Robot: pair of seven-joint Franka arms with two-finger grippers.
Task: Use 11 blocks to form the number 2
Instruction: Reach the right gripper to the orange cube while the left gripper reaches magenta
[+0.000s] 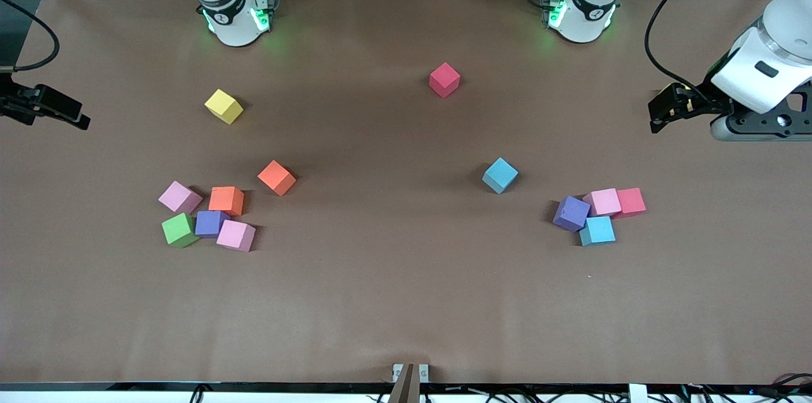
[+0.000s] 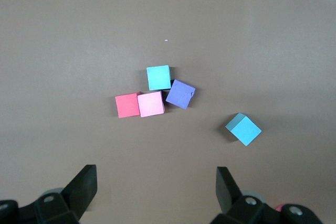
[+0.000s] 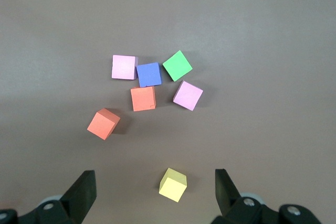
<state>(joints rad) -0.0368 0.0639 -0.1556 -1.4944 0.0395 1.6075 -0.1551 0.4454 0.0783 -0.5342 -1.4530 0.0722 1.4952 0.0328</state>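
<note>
Toward the right arm's end, a pink cube (image 1: 180, 197), an orange cube (image 1: 226, 200), a green cube (image 1: 179, 229), a purple cube (image 1: 210, 223) and a second pink cube (image 1: 235, 235) are clustered, with another orange cube (image 1: 276, 177) beside them. Toward the left arm's end, purple (image 1: 571, 213), pink (image 1: 602, 202), red (image 1: 630, 202) and light blue (image 1: 597, 231) cubes are clustered. A light blue cube (image 1: 500, 175) and a red cube (image 1: 444, 79) lie alone mid-table. My left gripper (image 1: 660, 114) (image 2: 156, 179) and right gripper (image 1: 70, 116) (image 3: 155, 177) hang open and empty over the table's ends.
A yellow cube (image 1: 223, 106) lies alone near the right arm's base; it also shows in the right wrist view (image 3: 173, 184). The brown table (image 1: 393, 301) is bare between the clusters and toward the front camera.
</note>
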